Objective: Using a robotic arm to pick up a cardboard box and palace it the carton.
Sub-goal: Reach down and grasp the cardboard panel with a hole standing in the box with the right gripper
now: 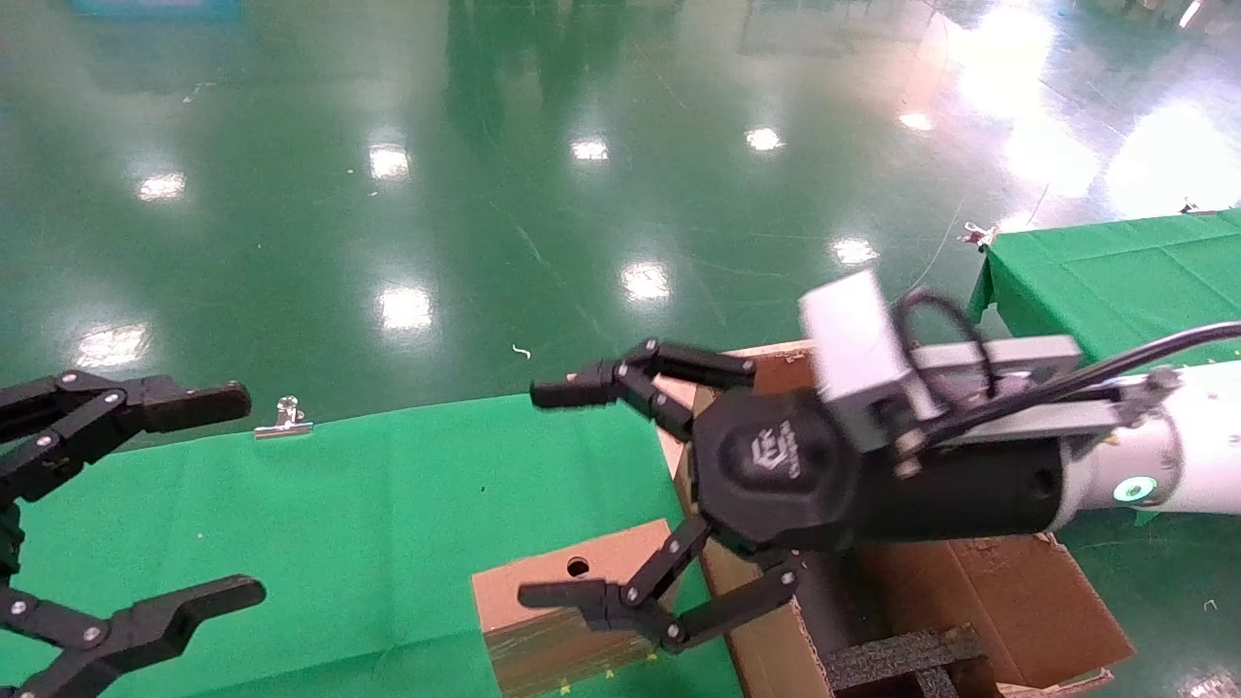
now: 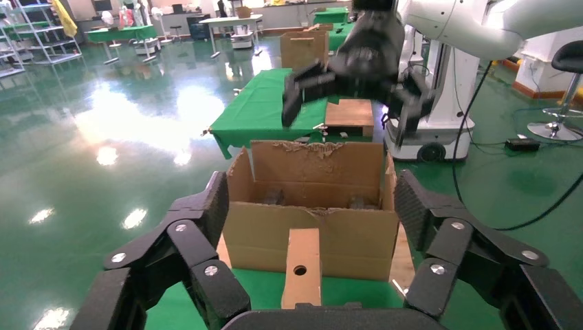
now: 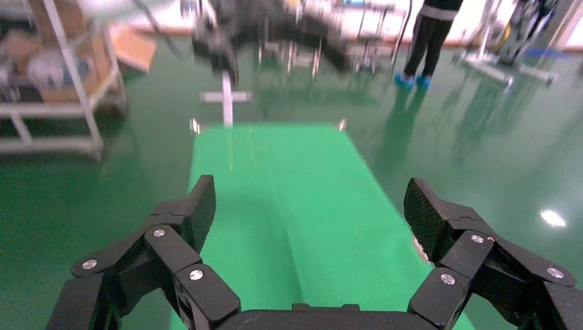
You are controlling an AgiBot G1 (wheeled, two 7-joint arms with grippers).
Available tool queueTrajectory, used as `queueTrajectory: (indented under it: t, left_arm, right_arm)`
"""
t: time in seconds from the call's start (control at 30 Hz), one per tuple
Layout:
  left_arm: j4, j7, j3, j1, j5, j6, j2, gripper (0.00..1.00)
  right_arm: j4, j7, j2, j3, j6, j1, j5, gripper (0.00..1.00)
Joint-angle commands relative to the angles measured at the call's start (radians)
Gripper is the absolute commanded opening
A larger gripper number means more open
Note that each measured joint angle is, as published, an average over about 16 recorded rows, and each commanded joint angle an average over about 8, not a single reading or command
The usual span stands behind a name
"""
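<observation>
The right hand [image 1: 548,494] hangs wide and empty above the cardboard box [image 1: 553,601], which lies flat on the green tabletop [image 1: 368,523] just beside the carton [image 1: 1008,591]. The left hand [image 1: 218,494] waits wide at the tabletop's left edge.

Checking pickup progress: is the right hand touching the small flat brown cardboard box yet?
Apart. The right wrist view shows the open right hand with only green cloth between its fingers; the left wrist view shows it well above the box.
</observation>
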Motion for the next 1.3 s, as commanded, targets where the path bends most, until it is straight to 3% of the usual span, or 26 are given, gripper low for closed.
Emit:
queueTrajectory:
  t: [0.03,0.43,0.77,1.2,1.3]
  left_arm:
    - [0.0,0.0,0.0,0.0,0.0,0.0,0.0,0.0]
    - [0.0,0.0,0.0,0.0,0.0,0.0,0.0,0.0]
    - [0.0,0.0,0.001,0.0,0.0,0.0,0.0,0.0]
    - [0.0,0.001,0.001,0.0,-0.001,0.0,0.0,0.01]
    - [0.0,0.001,0.001,0.0,-0.001,0.0,0.0,0.38]
  right_arm:
    - [0.005,-0.003,-0.001,-0.016,-0.006,0.015,-0.037,1.0]
    - [-0.076,-0.09,-0.117,-0.186,-0.047,0.122,-0.335,1.0]
    - [-0.095,-0.146,-0.207,-0.288,-0.017,0.213,-0.54,1.0]
    - [-0.127,-0.174,-0.29,-0.381,-0.027,0.317,-0.736,1.0]
    - [-0.143,-0.186,-0.304,-0.4,-0.038,0.335,-0.758,1.0]
